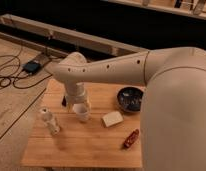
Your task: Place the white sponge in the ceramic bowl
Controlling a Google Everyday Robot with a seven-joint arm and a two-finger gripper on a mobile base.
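The white sponge (112, 119) lies flat on the wooden table (91, 147), near its middle. The ceramic bowl (130, 98), dark and shallow, stands just behind and to the right of the sponge, partly cut off by my arm. My gripper (71, 103) hangs below the wrist (76, 92) over the table's back left part. It is left of the sponge and right behind a white cup (82, 112), well apart from the sponge and holding nothing that I can see.
A pale bottle (49, 121) stands at the table's left side. A small red object (131, 138) lies near the front right. My bulky arm (171, 100) covers the table's right side. Cables and a box (32, 66) lie on the floor to the left.
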